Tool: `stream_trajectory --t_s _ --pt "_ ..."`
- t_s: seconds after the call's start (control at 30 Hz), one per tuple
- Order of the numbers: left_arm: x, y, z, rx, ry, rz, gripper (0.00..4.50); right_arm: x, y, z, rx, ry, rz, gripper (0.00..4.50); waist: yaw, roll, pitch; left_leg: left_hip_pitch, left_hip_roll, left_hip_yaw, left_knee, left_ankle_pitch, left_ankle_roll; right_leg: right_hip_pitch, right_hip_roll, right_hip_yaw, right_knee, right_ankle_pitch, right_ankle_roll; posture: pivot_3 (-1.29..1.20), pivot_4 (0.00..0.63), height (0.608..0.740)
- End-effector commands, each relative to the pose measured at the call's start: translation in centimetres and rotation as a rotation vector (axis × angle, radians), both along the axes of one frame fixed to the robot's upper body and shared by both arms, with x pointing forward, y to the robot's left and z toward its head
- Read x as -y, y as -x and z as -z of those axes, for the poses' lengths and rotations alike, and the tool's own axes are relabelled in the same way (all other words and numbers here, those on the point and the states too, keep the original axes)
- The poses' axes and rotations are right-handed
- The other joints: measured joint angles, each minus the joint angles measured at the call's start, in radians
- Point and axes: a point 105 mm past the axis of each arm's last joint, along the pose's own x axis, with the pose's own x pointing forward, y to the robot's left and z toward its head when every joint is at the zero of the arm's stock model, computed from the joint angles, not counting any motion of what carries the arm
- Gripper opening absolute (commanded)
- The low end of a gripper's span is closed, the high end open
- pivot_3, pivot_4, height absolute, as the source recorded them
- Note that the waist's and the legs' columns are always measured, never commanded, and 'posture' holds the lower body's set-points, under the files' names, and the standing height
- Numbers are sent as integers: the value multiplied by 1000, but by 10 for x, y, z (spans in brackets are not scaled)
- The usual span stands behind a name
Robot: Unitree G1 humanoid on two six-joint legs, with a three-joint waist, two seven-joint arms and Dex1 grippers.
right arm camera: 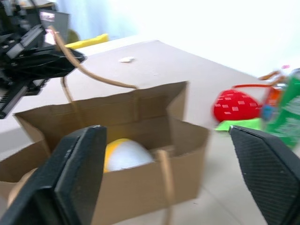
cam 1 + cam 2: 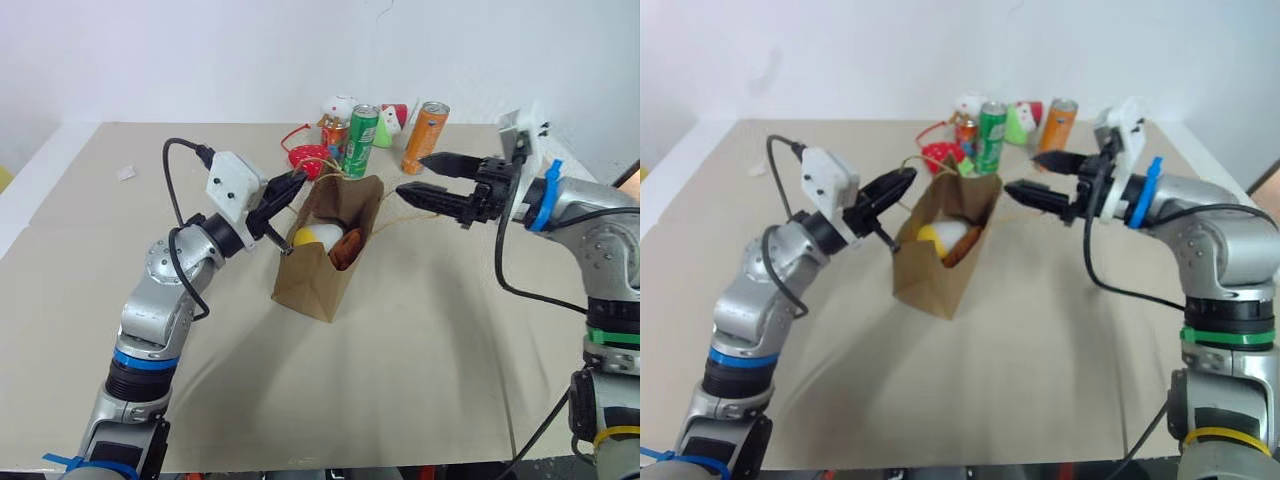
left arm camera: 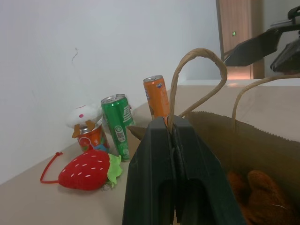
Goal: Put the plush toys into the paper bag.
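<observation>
Paper bag (image 2: 325, 262) upright, mouth up; left hand (image 2: 288, 190) pinching handle (image 3: 197, 79) (right hand (image 2: 425, 178) spread).

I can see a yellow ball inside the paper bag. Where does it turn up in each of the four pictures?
Left eye view: the yellow ball lies in the open paper bag, beside the brown plush.
Right eye view: same spot, mid-table.
Left wrist view: I cannot make it out; the brown plush shows inside the bag.
Right wrist view: just behind the bag's near wall.
Shared landmark: the red strawberry plush beyond the bag.
</observation>
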Motion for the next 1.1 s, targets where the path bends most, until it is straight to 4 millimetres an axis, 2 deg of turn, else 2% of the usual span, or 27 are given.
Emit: stream_trajectory --t_s 0.03,0.13,0.2,0.33,0.37,0.5,0.57,0.63,0.8,0.93,0.97,1.1 --pt "-2 6 -15 44 21 44 589 22 8 -32 84 -91 61 4500 0 0 0 0 0 0 0 0 0 0 0 0 0 0 0 0 150 740" --pt "-2 11 -19 46 44 84 1578 34 9 -28 69 -83 103 4500 0 0 0 0 0 0 0 0 0 0 0 0 0 0 0 0 150 740" --pt "-3 13 -23 54 55 95 2452 42 10 -23 53 -72 123 4500 0 0 0 0 0 0 0 0 0 0 0 0 0 0 0 0 150 740" --pt "-12 17 -35 75 79 105 4132 63 14 -3 -14 -45 174 4500 0 0 0 0 0 0 0 0 0 0 0 0 0 0 0 0 150 740" --pt "-15 20 -37 68 82 116 4336 68 16 5 -43 -26 181 4500 0 0 0 0 0 0 0 0 0 0 0 0 0 0 0 0 150 740" --pt "-27 32 -39 47 64 150 4436 78 26 30 -133 49 195 4500 -1 0 0 0 0 0 0 0 0 0 1 0 0 0 0 0 150 740" --pt "-42 36 -28 5 39 121 4436 71 34 43 -162 106 151 4500 -3 1 0 1 1 0 0 0 0 0 1 0 0 0 0 0 150 740" --pt "-52 41 -16 -45 9 106 4436 56 42 51 -185 130 85 4500 -10 2 -1 2 1 1 -1 0 0 0 2 1 0 0 0 0 150 740" --pt "-54 70 8 -159 -76 186 4500 3 65 53 -197 135 -134 2281 -9 1 -1 3 3 -1 0 2 -1 0 2 0 2 0 -1 0 150 740" --pt "-50 80 22 -221 -101 206 4500 -35 72 48 -170 112 -254 273 -3 1 -1 3 2 0 0 3 0 1 2 0 2 -1 -2 0 150 740" --pt "-47 82 26 -232 -98 213 4500 -43 73 49 -168 112 -277 29 -2 1 -1 3 2 0 0 3 0 1 1 0 2 -1 -4 0 150 740" --pt "-32 82 41 -255 -102 223 4500 -62 78 56 -175 110 -331 29 4 1 -1 3 0 0 0 4 1 2 0 0 1 -2 -4 0 150 740"
